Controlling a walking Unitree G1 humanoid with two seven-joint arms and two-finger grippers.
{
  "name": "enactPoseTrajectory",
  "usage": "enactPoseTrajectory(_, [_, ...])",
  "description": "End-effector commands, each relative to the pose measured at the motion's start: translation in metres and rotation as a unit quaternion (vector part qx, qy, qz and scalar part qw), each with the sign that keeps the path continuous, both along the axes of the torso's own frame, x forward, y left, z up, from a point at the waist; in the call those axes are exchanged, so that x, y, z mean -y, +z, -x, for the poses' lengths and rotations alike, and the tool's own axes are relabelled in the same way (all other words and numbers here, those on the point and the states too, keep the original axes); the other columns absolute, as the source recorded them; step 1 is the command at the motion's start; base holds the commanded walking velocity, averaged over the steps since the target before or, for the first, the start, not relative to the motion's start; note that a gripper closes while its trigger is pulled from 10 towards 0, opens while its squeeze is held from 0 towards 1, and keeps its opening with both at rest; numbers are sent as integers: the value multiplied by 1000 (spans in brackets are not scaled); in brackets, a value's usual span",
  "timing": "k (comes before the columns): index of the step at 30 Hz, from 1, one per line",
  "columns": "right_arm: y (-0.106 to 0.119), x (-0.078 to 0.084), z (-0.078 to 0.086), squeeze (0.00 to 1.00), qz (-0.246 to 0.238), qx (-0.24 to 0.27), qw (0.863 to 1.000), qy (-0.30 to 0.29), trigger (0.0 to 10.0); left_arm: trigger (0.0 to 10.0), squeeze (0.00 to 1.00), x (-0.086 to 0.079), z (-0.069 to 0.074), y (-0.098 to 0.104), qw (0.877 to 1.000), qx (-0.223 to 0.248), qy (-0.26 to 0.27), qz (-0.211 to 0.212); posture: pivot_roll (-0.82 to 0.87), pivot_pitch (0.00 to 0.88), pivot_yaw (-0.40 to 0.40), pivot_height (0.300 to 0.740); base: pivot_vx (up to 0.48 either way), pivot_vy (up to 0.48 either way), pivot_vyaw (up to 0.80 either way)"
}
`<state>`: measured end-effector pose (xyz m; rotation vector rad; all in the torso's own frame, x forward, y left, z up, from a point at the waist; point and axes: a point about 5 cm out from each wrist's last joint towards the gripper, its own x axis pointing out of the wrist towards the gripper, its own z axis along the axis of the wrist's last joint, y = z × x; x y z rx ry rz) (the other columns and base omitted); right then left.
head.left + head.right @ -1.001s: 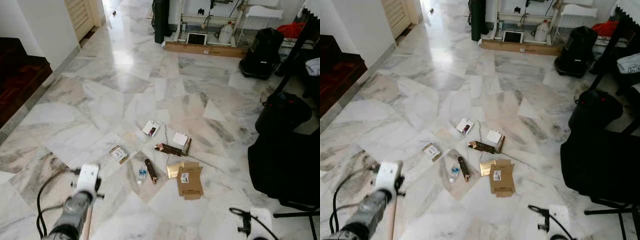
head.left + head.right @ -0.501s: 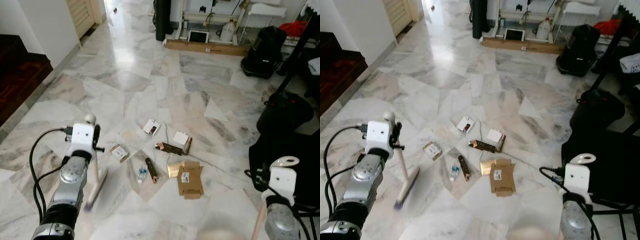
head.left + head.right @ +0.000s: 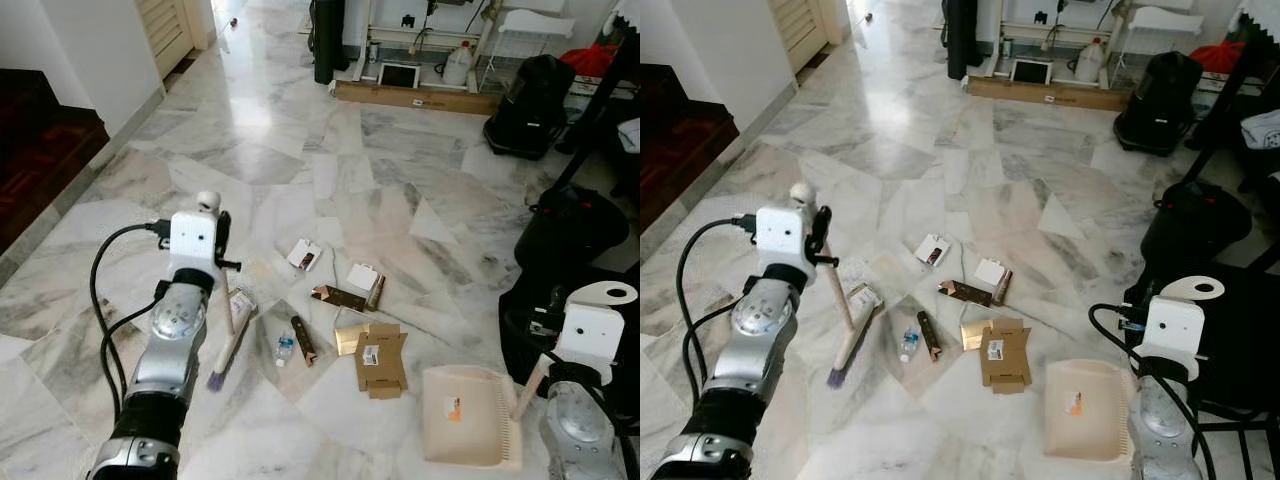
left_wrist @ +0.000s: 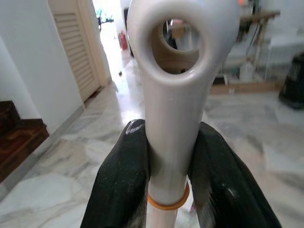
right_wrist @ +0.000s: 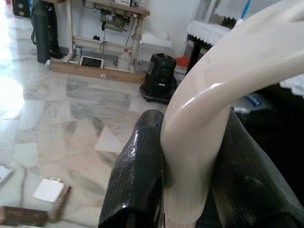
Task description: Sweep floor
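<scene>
My left gripper (image 4: pixel 168 135) is shut on the white handle (image 4: pixel 173 95) of a broom. The broom's bristle head (image 3: pixel 228 350) rests on the marble floor just left of the litter. That litter is a flat cardboard box (image 3: pixel 379 360), a small bottle (image 3: pixel 284 347), a brown stick (image 3: pixel 301 341), a brown packet (image 3: pixel 337 297) and white cards (image 3: pixel 302 255). My right gripper (image 5: pixel 190 142) is shut on the cream handle (image 5: pixel 209 123) of a dustpan. The dustpan's tray (image 3: pixel 465 430) lies on the floor right of the box.
Black bags (image 3: pixel 565 225) and a dark cloth-covered chair (image 3: pixel 570 320) crowd the right side. A black bin (image 3: pixel 527 95) and a wooden plank (image 3: pixel 415 97) lie far ahead. A dark wooden step (image 3: pixel 40 140) borders the left. Open marble stretches beyond the litter.
My left arm has come up and swung the broom rightward, close to the litter. My right arm has risen into view, and the dustpan now sits on the floor at the right.
</scene>
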<state>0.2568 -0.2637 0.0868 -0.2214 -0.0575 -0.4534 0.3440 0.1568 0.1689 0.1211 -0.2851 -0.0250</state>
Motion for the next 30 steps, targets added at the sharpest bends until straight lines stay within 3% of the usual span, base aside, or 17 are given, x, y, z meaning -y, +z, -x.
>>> enactPoseTrajectory(1, [14,1,-5,0,-15,39,999,-10,10000,10000,0,14,-5,21,998,48,-23,18,35,87,-2,740,0,0,0])
enactPoseTrajectory(7, [28,-8,-16,0,-27,80,996,9,10000,10000,0,36,-9,25,995,55,-84,16,29,92,6,740,0,0,0])
enactPoseTrajectory(10, [31,-9,-21,0,-28,83,996,7,10000,10000,0,39,-12,22,994,41,-91,41,29,93,9,740,0,0,0])
enactPoseTrajectory(17, [37,-7,-24,0,-22,100,995,6,10000,10000,0,53,-6,10,990,29,-130,43,23,86,8,740,0,0,0])
enactPoseTrajectory(30, [31,-8,-24,0,-31,92,995,-1,10000,10000,0,48,-8,7,992,23,-114,38,25,64,7,740,0,0,0])
